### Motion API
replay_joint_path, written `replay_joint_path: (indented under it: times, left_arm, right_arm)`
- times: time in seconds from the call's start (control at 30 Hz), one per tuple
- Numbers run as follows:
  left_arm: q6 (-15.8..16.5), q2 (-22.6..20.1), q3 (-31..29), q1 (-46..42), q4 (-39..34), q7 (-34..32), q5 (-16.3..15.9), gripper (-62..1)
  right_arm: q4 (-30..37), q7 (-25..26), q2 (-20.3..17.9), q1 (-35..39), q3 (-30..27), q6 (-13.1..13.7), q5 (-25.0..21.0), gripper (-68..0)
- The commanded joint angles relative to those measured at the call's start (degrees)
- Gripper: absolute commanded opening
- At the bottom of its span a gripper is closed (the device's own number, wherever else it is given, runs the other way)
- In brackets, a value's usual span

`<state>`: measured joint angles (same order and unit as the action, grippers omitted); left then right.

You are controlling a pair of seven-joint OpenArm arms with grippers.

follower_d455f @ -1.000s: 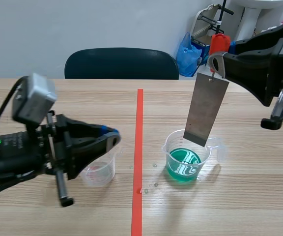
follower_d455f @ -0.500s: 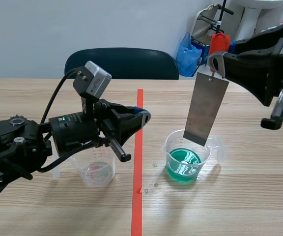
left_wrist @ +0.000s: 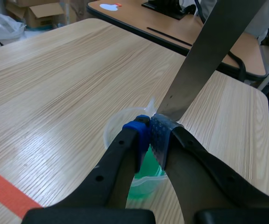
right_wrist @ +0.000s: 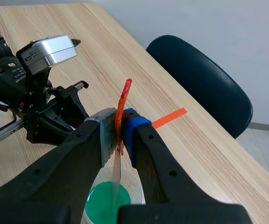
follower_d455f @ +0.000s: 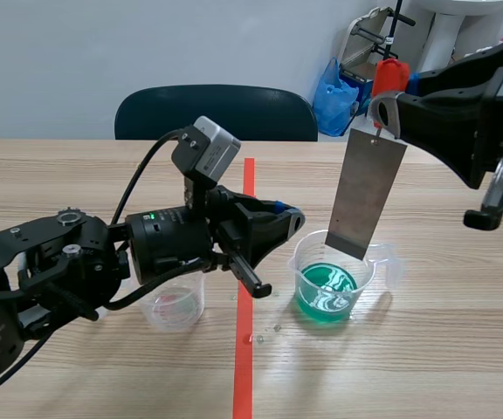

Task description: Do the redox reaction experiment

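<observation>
**Plate hanging at the cup's mouth: go straight down, and mind the second arm**

The right arm [follower_d455f: 461,113] is high at the far right. Its jaws are clamped on a thin orange clip [right_wrist: 123,100], and the metal plate [follower_d455f: 367,196] hangs from that. The plate tilts slightly, and its lower edge is at the mouth of the cup [follower_d455f: 297,262], which stands on the tabletop [follower_d455f: 426,349] right of the tape line [follower_d455f: 246,349]. From here I cannot tell whether the edge has reached the green liquid [follower_d455f: 326,295] in the bottom.

The left arm [follower_d455f: 160,240] reaches across the tape line. Its jaws are closed on nothing, and the pads [left_wrist: 160,135] are pressed together just beside the cup's left rim and the plate's lower corner. An empty cup [follower_d455f: 175,307] sits under that arm, on the left of the line.

As I read it, the job now is dipping the plate. A good dip would lower it slowly and vertically through the middle of the cup's mouth. That way the tilted edge misses the far rim and a fair length goes under. The cup looks light and only part full, so a nudge from the plate or from the left arm's closed tips could slide or tip it. A few drops [follower_d455f: 276,328] already lie near the line. If the left arm is there to steady the cup, it should rest gently against the wall rather than push on it.
</observation>
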<state>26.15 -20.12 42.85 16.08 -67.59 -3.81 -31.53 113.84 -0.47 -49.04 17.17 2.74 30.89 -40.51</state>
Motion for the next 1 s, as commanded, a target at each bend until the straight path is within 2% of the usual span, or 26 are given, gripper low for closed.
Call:
replay_joint_path:
  times: [0.0, 0.67, 0.8, 0.97]
  left_arm:
    - [0.13, 0.44, -0.33, 0.94, -1.46, -0.59, -0.35, -58.0]
    - [-0.11, 0.37, -0.33, 1.07, -1.46, 0.22, 0.02, -58.0]
    - [-0.42, -3.45, -0.59, 0.48, -1.46, -3.82, 0.02, -58.0]
    - [-1.16, -12.50, -2.32, -2.54, -2.27, -7.82, -0.66, -58.0]
  right_arm:
    - [0.68, 0.85, -0.28, -0.81, -0.17, -0.17, -0.68, -66.9]
    - [0.68, 0.85, -0.28, -0.81, -0.17, -0.17, -0.66, -66.9]
    - [0.68, 0.85, -0.28, -0.81, -0.17, -0.17, -0.66, -66.9]
    - [0.68, 0.85, -0.28, -0.81, -0.17, -0.17, -0.66, -66.9]
